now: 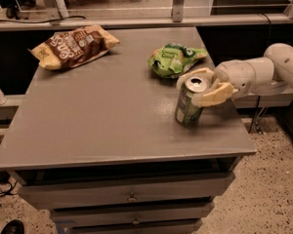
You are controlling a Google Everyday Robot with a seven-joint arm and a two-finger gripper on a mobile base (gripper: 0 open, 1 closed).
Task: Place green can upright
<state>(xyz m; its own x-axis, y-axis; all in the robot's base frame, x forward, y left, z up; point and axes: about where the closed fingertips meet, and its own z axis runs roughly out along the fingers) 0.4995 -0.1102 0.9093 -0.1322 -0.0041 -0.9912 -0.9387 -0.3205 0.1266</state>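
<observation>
The green can (189,102) stands almost upright, leaning slightly, with its base on the grey table (102,111) near the right edge. Its silver top with pull tab faces up. My gripper (198,88) reaches in from the right on a white arm (263,74). Its pale fingers (212,95) are opening around the can's upper part, one behind it and one in front.
A soft green snack bag (173,59) lies just behind the can. A brown chip bag (73,45) lies at the table's back left. The table's right edge is close to the can. Drawers sit below the tabletop.
</observation>
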